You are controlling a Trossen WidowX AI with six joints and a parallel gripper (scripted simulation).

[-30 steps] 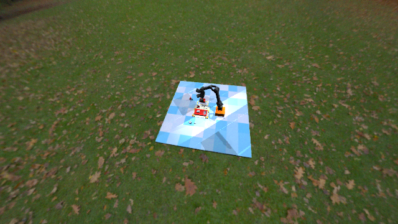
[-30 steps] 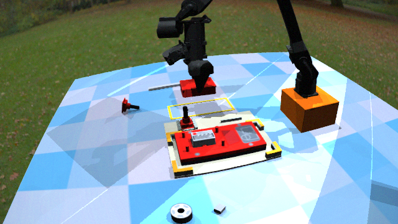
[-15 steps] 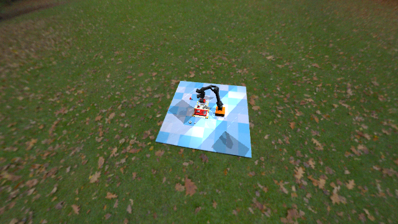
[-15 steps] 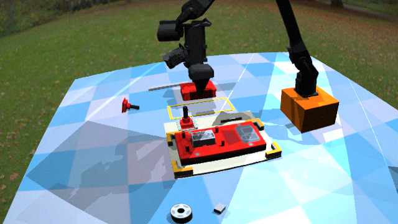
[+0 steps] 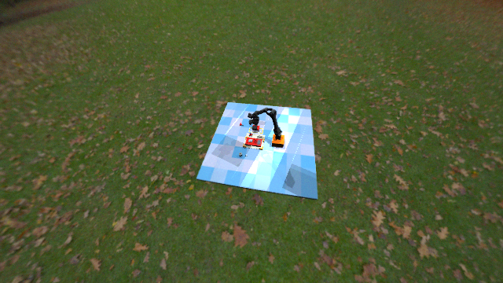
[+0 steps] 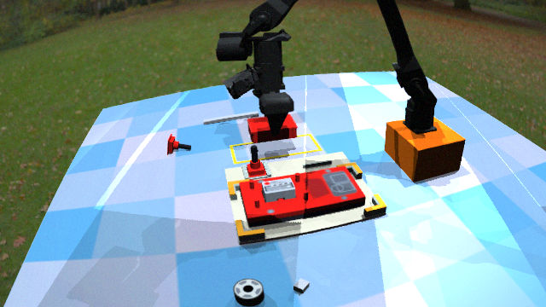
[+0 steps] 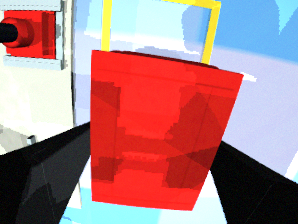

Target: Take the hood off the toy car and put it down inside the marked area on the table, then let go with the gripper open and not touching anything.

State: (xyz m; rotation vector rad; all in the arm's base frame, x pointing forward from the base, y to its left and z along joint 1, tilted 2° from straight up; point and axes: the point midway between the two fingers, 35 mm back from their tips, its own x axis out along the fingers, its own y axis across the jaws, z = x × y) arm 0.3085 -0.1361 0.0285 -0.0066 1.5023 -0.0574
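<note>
Red hood held aloft near the yellow outline

On the checkered counter (image 5: 271, 173) (image 6: 205, 230), the toy car (image 5: 255, 141) (image 6: 299, 194) sits on a pale board (image 6: 294, 230); beyond it, the red hood (image 5: 258, 128) (image 6: 261, 126) (image 7: 155, 130) hangs by the yellow outline (image 6: 275, 137) (image 7: 212, 32), gripped between the partly spread fingers of the tool (image 5: 255, 125) (image 6: 276, 128) (image 7: 153, 136).

In the exterior view, the black gripper's fingers (image 6: 277, 124) hid part of the red boxy hood (image 6: 256, 126) from you; the small white block (image 5: 246, 156) was too tiny to make out from the top.
</note>
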